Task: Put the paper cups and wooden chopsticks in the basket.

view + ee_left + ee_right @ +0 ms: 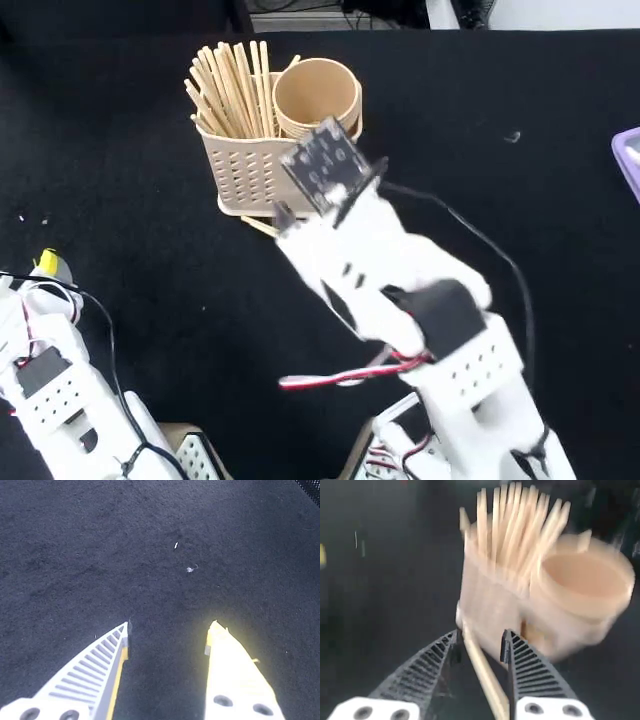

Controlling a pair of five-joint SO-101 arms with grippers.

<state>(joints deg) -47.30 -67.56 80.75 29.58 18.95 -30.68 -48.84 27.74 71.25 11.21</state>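
basket [250, 170]: packed with chopsticks [232, 90] and paper cups [315, 95], little room inside | near side of basket: right arm [400, 280] hangs just over it, in the way | both sides of basket: wide black table [120, 200], room to pass | far right edge: purple thing [628, 160]

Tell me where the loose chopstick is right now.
The loose chopstick lies on the table below the right gripper, at the foot of the basket on its near side in the high view.
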